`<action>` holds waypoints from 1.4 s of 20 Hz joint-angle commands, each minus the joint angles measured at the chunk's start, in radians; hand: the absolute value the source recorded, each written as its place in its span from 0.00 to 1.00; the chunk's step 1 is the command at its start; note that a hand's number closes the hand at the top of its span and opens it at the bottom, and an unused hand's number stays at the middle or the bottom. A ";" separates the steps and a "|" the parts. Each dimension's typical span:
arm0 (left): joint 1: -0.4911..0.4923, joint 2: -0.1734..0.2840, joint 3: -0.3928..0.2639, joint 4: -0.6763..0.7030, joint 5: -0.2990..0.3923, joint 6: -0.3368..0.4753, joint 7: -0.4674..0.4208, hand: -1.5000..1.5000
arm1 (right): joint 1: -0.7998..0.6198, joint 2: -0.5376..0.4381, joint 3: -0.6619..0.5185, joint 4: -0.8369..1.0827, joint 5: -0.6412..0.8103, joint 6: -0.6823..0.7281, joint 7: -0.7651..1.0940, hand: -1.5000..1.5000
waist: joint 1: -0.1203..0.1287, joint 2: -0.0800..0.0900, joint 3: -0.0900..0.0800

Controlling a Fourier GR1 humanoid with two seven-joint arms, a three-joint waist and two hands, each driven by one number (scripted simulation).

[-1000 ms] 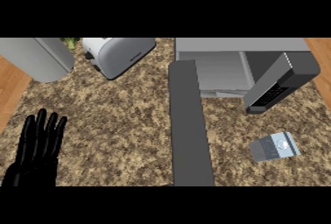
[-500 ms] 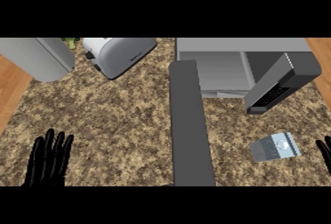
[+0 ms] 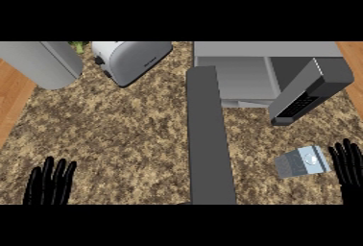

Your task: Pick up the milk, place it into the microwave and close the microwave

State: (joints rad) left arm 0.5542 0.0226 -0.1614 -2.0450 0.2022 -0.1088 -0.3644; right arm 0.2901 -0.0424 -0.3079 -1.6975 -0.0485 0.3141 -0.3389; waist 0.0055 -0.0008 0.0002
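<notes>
— Near the tabletop's [image 3: 127, 129] right edge stood the milk [image 3: 303, 162], upright, in front of the microwave [image 3: 245, 72] with its door [image 3: 309, 91] swung open.

— And the hands?

— Right hand [image 3: 349, 166] just beside the milk, fingers straight, holding nothing. Left hand [image 3: 50, 185] spread flat at the near left corner.

On the counter [image 3: 127, 129], the milk [image 3: 303, 162] stands at the right, before the open microwave [image 3: 245, 72]. The toaster [image 3: 131, 60] stands behind at the left. The right hand [image 3: 349, 166] is just right of the milk.
</notes>
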 commanded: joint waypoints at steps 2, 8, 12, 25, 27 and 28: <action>0.023 0.017 0.034 0.093 0.021 -0.057 -0.097 0.00 | -0.078 -0.030 -0.054 0.264 0.069 -0.041 -0.153 0.00 | 0.003 0.001 0.000; 0.035 -0.021 -0.077 0.039 -0.058 0.023 -0.046 0.00 | -0.131 -0.057 -0.047 0.425 0.115 -0.052 -0.277 0.00 | -0.001 0.001 0.000; 0.013 0.011 0.039 0.116 0.008 -0.040 -0.135 0.00 | -0.253 -0.116 -0.079 0.656 0.124 -0.055 -0.394 0.00 | 0.002 0.001 0.000; 0.087 0.008 -0.008 0.019 -0.006 -0.030 -0.099 0.00 | -0.340 -0.221 -0.080 0.993 0.166 -0.075 -0.656 0.00 | 0.002 0.001 0.000; 0.092 0.028 0.018 0.054 0.045 -0.081 -0.131 0.00 | -0.454 -0.205 -0.081 1.100 0.168 -0.115 -0.657 0.00 | 0.007 0.002 0.001; 0.121 0.021 -0.002 0.020 0.010 -0.055 -0.121 0.00 | -0.397 -0.194 -0.065 0.996 0.142 -0.082 -0.619 0.00 | 0.002 0.000 0.000</action>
State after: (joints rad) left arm 0.6354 0.0426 -0.1541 -2.0150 0.2210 -0.1585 -0.4646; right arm -0.0789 -0.2291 -0.3826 -0.7209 0.1068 0.2084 -0.9275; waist 0.0084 0.0002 0.0008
